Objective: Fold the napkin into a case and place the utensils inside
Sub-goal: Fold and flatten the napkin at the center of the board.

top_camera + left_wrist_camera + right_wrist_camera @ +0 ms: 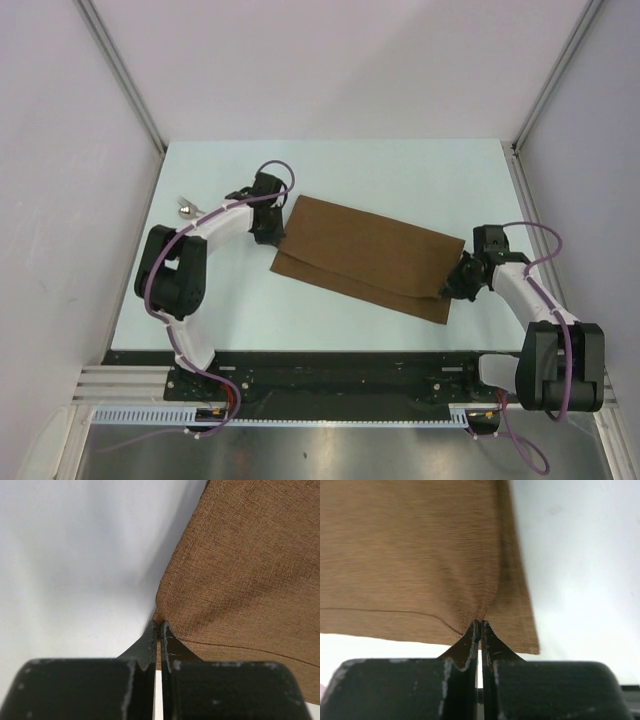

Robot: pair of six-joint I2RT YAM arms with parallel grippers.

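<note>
Pale green-white table (400, 170) between plain walls, with bare surface at 12 o'clock beyond the cloth and a narrower strip at 6 o'clock before the arm bases. Brown napkin (360, 255), folded into a long double layer, lies at table centre, its long axis running from 10 to 4 o'clock. Left arm (175, 275): elbow sharply bent, forearm reaching toward 2 o'clock. Right arm (530, 300): forearm reaching toward 10 o'clock. Left gripper (159, 630) is pinched tight on the napkin's 9 o'clock edge; right gripper (480, 627) is pinched tight on its 4 o'clock end, the cloth puckering at both. Utensils (187, 207) lie at 9 o'clock near the table's edge, partly behind the left arm; their number is unclear.
</note>
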